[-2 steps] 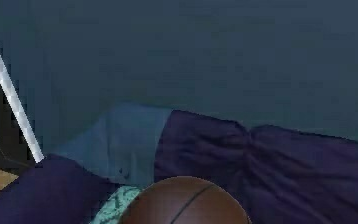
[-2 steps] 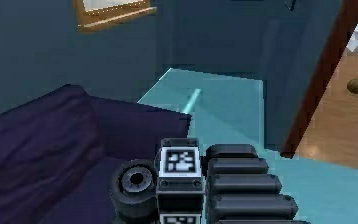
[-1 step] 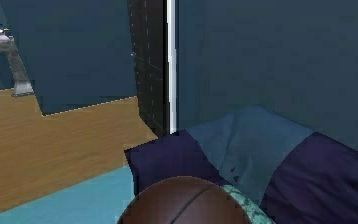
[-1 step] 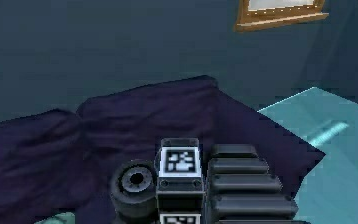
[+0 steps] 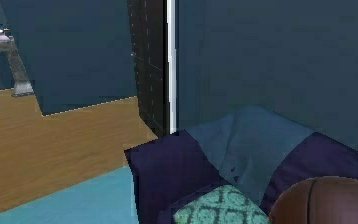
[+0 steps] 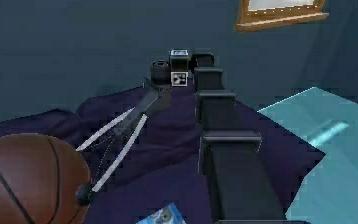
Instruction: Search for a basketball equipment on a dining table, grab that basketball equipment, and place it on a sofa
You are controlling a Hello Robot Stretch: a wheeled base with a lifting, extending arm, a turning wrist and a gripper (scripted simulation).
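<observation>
Gripper slants two thin pale fingers from its dark body down to the ball, a smooth orange-brown sphere crossed by dark curved seams. The ball sits at the sofa's edge, and whether the gripper has hold of it or only lies by it cannot be told. The sofa is soft navy cloth, rumpled into broad folds. In the forward view it has a paler blue back pad, and a square teal cushion with a fine lattice print lies on the seat beside the ball. Over the sofa runs the arm, a dark square bar in stepped segments, ending in two white marker squares. Beside the sofa lies a flat light-blue rug, and beyond that a floor of warm wood planks. Behind the sofa stand matte dark-teal walls; one bears a wood-framed window, and a white upright strip edges another.
</observation>
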